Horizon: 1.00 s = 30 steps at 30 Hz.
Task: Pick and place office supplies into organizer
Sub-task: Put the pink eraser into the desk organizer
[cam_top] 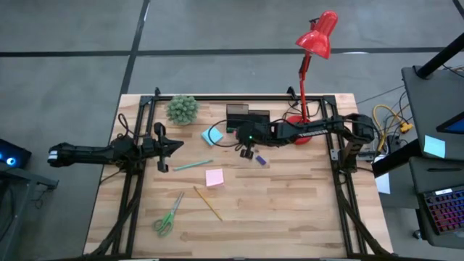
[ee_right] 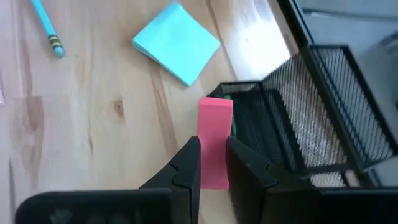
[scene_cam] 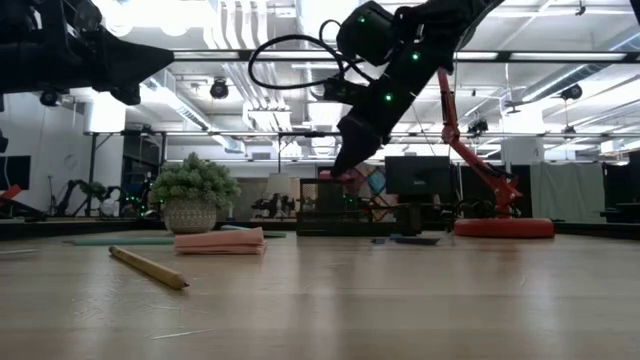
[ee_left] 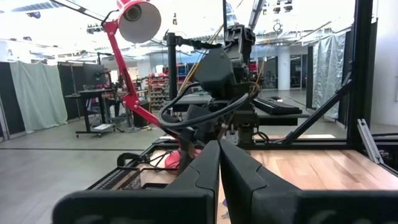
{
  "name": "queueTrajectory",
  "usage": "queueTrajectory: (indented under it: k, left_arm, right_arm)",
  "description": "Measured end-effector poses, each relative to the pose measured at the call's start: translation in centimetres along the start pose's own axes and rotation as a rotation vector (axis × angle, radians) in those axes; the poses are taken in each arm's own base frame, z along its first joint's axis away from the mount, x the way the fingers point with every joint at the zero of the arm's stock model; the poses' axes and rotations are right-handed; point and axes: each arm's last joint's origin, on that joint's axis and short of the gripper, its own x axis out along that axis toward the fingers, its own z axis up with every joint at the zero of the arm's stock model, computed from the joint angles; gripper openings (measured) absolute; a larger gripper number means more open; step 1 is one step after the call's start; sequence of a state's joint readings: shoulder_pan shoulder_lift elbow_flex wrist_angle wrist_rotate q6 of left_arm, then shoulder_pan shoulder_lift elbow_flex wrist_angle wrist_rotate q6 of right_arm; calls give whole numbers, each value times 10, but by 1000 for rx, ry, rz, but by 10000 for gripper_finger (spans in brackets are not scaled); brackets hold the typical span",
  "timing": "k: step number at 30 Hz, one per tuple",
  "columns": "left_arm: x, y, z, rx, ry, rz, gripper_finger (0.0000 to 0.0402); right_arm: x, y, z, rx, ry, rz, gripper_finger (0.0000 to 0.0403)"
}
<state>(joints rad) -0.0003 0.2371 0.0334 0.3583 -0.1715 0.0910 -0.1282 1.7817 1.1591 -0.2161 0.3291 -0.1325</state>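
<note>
Pink eraser-like block (ee_right: pixel 215 142) sits clamped between the right gripper (ee_right: pixel 213 163) fingers, just above the near edge of the black mesh organizer (ee_right: pixel 311 118) at high view's upper centre; something green shows inside its front compartment; light-blue sticky pad (cam_top: pixel 212 135) lies just left of the organizer; teal pencil (cam_top: pixel 193 164), pink sticky pad (cam_top: pixel 214 177), yellow pencil (cam_top: pixel 208 204) in mid frame; green-handled scissors (cam_top: pixel 168 215) lower left; small purple piece (cam_top: pixel 261 160) near right gripper; left gripper (cam_top: pixel 162 147) clenched on nothing, raised at left; potted plant (cam_top: pixel 182 109) upper left, red lamp (cam_top: pixel 315 36) upper right.
</note>
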Motion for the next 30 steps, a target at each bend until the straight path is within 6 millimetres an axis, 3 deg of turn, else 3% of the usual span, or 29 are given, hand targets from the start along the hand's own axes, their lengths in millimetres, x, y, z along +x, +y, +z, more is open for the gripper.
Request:
queueTrajectory:
  k: [7, 19, 30]
  left_arm:
    - [0, 0, 0, 0, 0, 0, 0]
    - [0, 0, 0, 0, 0, 0, 0]
    - [0, 0, 0, 0, 0, 0, 0]
  right_arm:
    - [4, -8, 0, -88, -16, 7, 58]
    - [15, -32, -2, -94, -84, 50, 59]
    - [24, -42, -17, -89, -100, 25, 59]
